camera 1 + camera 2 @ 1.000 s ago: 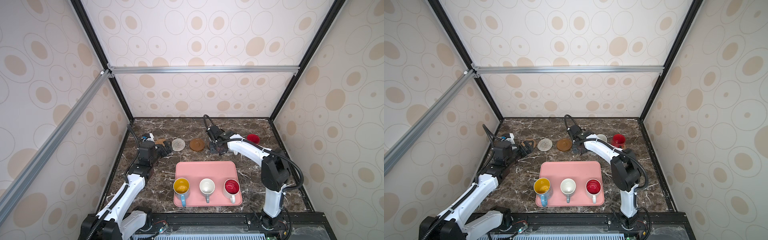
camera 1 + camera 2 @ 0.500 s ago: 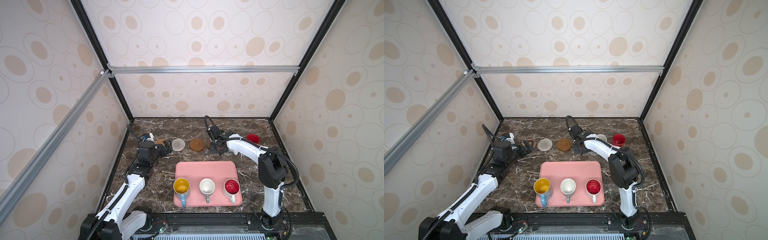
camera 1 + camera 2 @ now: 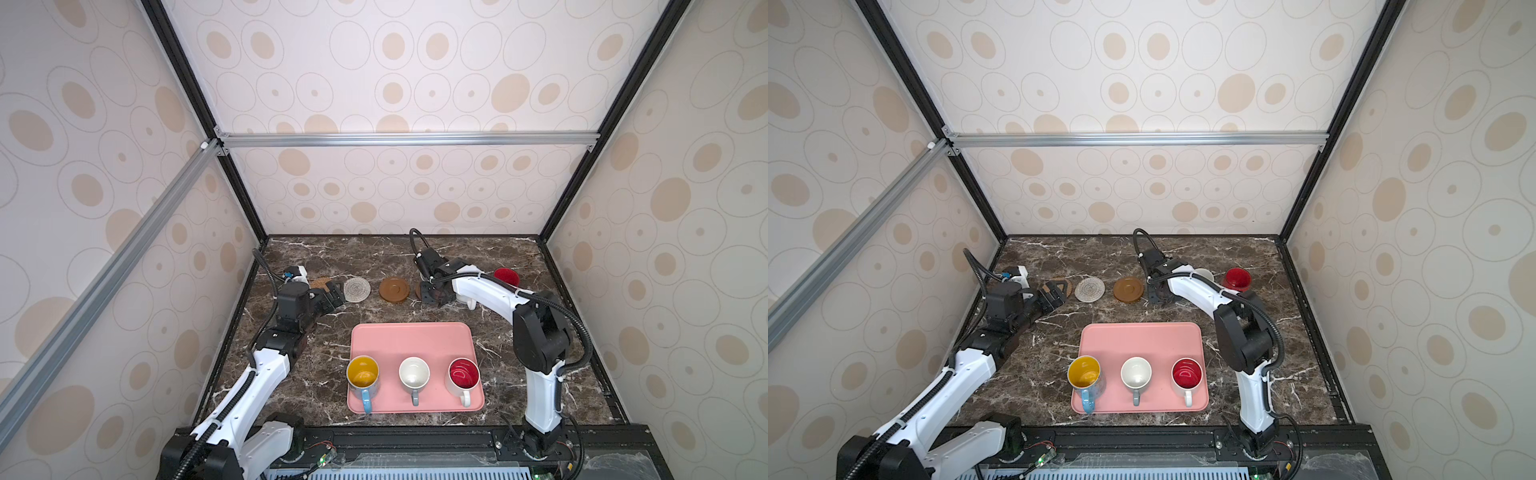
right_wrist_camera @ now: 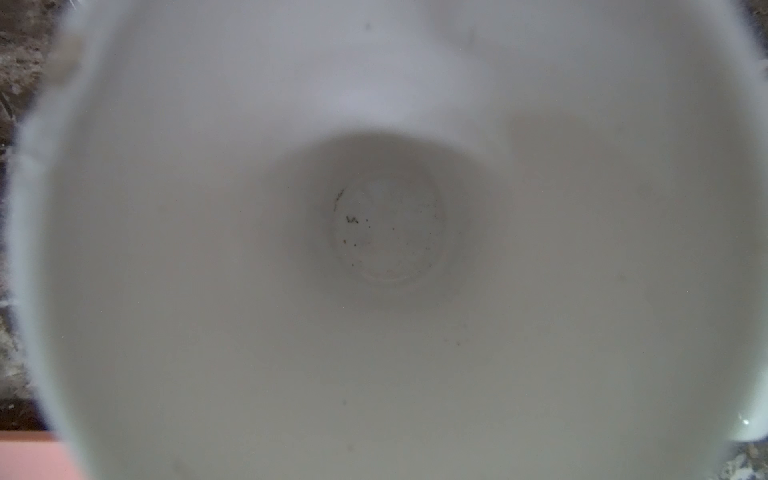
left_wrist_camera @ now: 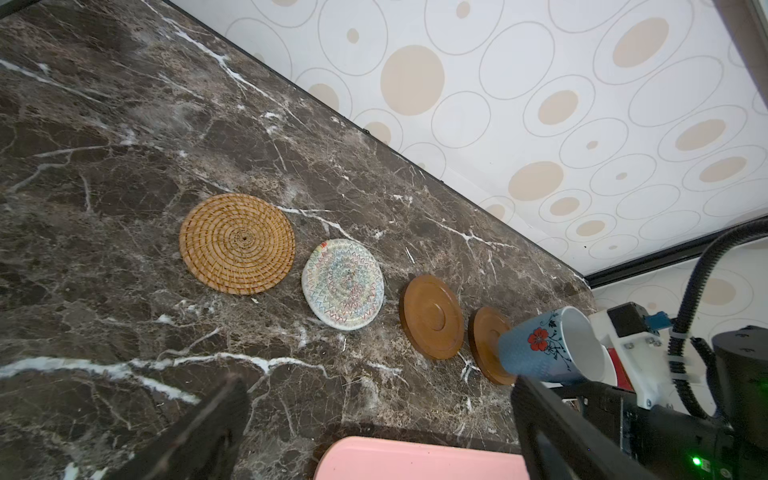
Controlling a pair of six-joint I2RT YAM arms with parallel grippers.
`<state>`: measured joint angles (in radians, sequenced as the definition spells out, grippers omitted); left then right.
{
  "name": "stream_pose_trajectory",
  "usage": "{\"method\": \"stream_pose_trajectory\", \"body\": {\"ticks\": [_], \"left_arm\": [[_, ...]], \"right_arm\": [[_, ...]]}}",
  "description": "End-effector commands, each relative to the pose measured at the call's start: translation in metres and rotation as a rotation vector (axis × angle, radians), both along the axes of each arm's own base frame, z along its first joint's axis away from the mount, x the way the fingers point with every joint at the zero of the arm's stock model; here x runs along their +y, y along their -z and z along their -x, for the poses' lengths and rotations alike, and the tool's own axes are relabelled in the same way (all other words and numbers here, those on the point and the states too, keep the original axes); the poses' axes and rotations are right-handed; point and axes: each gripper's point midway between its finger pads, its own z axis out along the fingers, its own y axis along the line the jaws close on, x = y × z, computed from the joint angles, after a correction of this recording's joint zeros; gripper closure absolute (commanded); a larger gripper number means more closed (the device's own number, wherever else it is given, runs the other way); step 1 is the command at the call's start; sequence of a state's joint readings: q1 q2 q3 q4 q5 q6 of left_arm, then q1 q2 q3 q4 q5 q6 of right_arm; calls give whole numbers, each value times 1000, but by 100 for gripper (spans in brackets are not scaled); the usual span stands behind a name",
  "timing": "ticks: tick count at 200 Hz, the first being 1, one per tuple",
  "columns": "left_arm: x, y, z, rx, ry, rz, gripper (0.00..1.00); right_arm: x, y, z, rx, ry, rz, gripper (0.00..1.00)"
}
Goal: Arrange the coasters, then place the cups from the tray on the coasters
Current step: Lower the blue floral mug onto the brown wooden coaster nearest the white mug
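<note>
Nearest, the flat pink tray [image 3: 411, 336] carries three mugs: patterned blue with yellow inside [image 3: 363, 376], grey with white inside [image 3: 414, 374], and white with red inside [image 3: 463, 374]. Beyond it, the left gripper [image 3: 334, 295] is spread wide and empty, hiding part of the tan rattan coaster [image 3: 319, 283] in both top views. The right gripper [image 3: 432, 293] is pressed together on the light blue mug [image 5: 540, 349] over a brown ridged disc [image 5: 486, 345]. Its fingers are hidden, and contact between mug and disc is unclear. The right arm covers most of a white mug [image 3: 1204, 274].

Layout: tray [image 3: 411, 338] before the coasters [image 3: 394, 289].
Three cups [image 3: 414, 372] line its near edge; coasters run sideways behind, on the surface [image 3: 365, 253].
</note>
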<state>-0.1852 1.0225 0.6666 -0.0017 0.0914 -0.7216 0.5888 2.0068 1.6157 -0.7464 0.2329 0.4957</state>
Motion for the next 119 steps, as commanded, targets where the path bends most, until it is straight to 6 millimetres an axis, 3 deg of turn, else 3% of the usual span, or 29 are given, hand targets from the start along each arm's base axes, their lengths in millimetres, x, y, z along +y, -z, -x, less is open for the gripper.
{"method": "stream_pose_trajectory", "body": {"ticks": [1, 119], "left_arm": [[3, -18, 0, -33, -15, 13, 0], [3, -18, 1, -33, -16, 12, 0]], "right_arm": [[2, -14, -15, -57, 11, -14, 85], [3, -5, -19, -42, 13, -13, 85]]}}
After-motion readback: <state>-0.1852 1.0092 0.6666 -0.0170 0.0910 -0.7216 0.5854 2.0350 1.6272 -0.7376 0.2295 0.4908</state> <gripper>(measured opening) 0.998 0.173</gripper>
